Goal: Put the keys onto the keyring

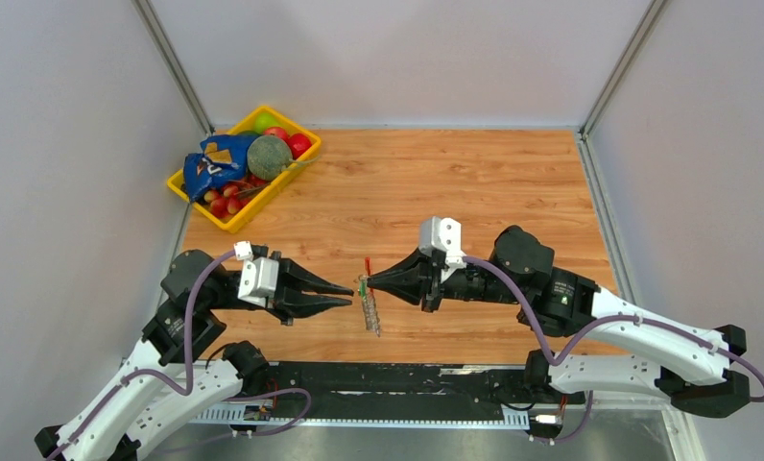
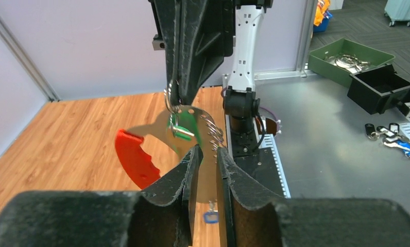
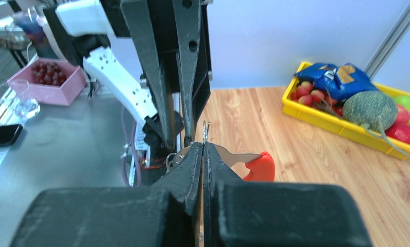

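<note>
Right pincer (image 1: 371,279): clamped shut on the keyring (image 1: 369,309), mid-surface (image 1: 474,182).
Left pincer (image 1: 347,296): slightly parted, empty, just left of the keyring.
Green key (image 2: 178,128): hanging at the keyring.
Blue key (image 2: 210,217): lying on the surface below.

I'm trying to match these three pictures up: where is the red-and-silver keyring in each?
Top external: the keyring hangs at centre, slightly low.
Left wrist: the keyring sits mid-picture, red piece to the left.
Right wrist: the keyring peeks out low centre, red piece to the right.
Shared landmark: the right gripper, pinching it in every view.
</note>
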### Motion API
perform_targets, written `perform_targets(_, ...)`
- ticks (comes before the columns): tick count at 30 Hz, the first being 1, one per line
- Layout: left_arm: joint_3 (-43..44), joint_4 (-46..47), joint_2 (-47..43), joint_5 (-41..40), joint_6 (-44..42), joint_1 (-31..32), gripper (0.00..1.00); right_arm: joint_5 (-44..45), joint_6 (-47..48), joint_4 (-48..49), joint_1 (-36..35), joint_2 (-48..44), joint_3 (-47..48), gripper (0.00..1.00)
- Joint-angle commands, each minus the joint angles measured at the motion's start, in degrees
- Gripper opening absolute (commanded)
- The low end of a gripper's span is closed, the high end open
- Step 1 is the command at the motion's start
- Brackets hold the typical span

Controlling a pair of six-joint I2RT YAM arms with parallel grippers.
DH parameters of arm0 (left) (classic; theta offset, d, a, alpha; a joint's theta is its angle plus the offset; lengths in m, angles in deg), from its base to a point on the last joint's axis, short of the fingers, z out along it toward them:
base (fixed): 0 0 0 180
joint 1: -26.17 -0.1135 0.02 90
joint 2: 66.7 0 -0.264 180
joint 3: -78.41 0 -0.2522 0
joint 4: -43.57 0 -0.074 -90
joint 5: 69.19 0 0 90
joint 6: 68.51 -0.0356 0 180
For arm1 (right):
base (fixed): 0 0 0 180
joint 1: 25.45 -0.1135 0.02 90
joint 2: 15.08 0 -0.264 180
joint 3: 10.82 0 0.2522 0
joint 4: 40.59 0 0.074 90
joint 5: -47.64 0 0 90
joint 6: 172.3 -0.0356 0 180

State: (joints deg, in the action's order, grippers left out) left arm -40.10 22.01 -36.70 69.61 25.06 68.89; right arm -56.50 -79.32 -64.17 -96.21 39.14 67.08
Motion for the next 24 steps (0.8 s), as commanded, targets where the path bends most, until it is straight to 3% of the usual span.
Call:
perform_targets(1, -0.49, 1.92, -0.39, 0.31, -0.14, -0.14, 0.3, 2.45, -2.66, 12.38, 0.27, -1.75, -1.8, 0.0)
perform_targets(17, 2.24, 1.19, -4.38, -9.19, 0.25, -0.13, 0.4, -1.39, 0.58, 14.04, 0.27, -6.44, -6.83, 0.0)
perform_targets(24, 0.59, 16.11, -4.86, -8.67, 10.37, -0.14, 0.44, -5.68, -0.7, 20.71, 0.27, -7.28, -9.7, 0.0)
